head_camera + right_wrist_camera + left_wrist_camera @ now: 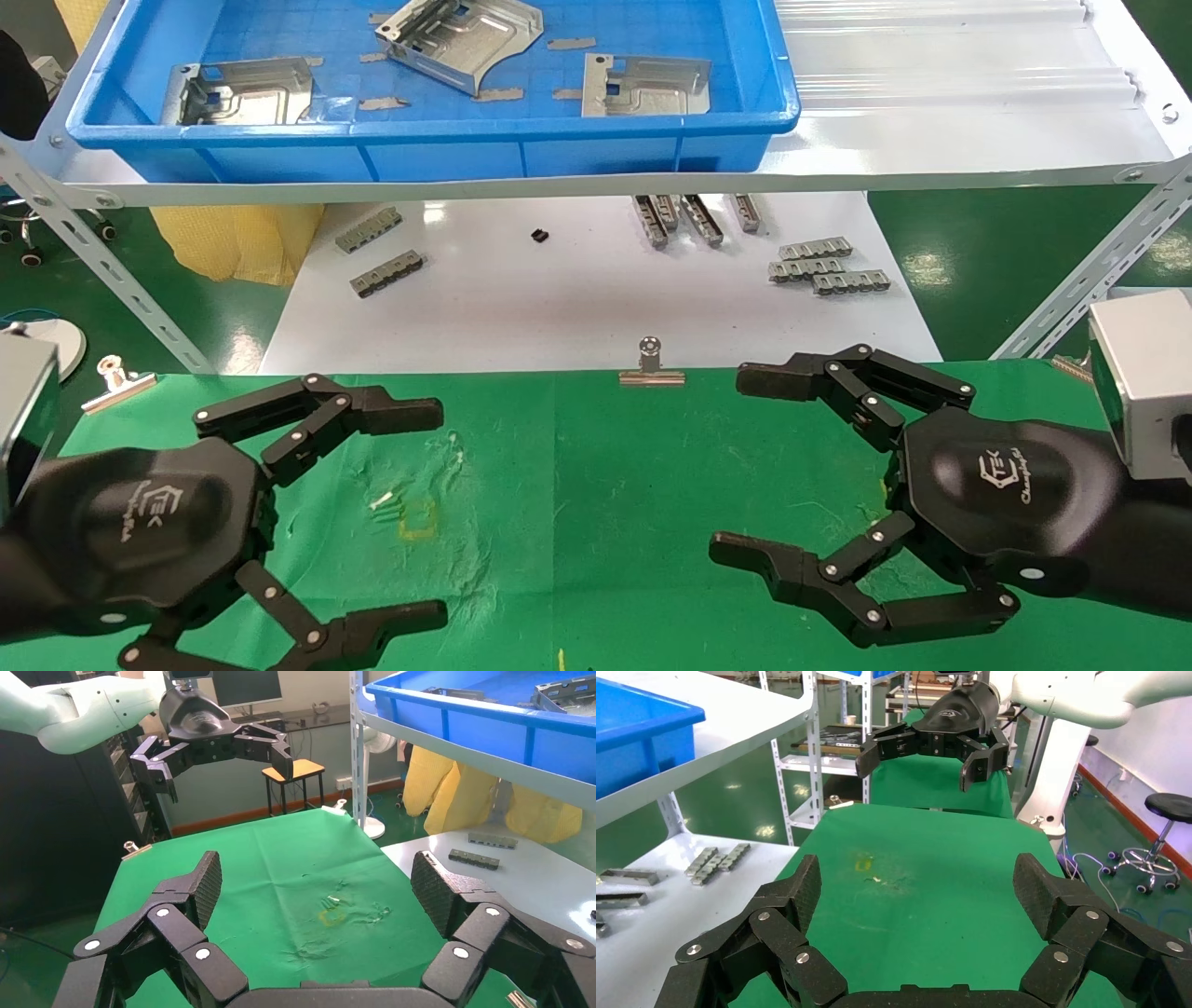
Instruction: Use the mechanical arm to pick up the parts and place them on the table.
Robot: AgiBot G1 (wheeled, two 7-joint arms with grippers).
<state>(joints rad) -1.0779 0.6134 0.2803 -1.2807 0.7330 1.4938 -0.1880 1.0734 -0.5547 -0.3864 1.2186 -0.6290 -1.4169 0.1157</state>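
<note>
Both pincers, left pincer (442, 508) and right pincer (726, 461), hover wide and empty over the green desk (605, 485), while the sheet-metal plates (461, 42) sit up in the blue bin (438, 154), so reaching over that tall rim could easily clip it.

"TEK" logo on right gripper (736, 461)
</note>
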